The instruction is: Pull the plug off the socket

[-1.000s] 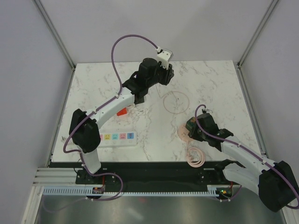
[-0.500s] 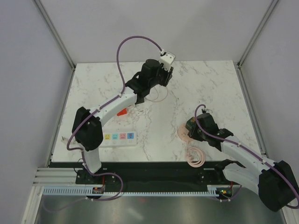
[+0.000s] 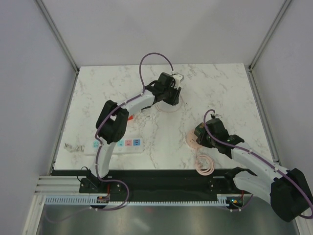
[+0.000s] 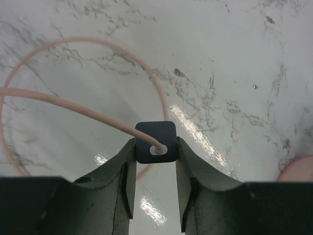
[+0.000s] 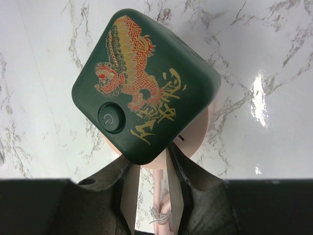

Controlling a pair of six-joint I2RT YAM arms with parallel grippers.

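One dark plug (image 4: 153, 136) sits clamped in your left tool (image 4: 154, 144), far beyond the socket (image 3: 128, 144). Your right tool (image 5: 151, 169) is at a green box (image 5: 142, 88); its grip I cannot tell.

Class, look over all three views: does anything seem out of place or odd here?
Yes: the plug, pinched in the left gripper, is out over the table's far half, well away from the socket at the near-left edge. Its pink cord sprawls in loose loops.

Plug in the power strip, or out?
Out: the left end effector holds the plug over the marble table, away from the power strip.
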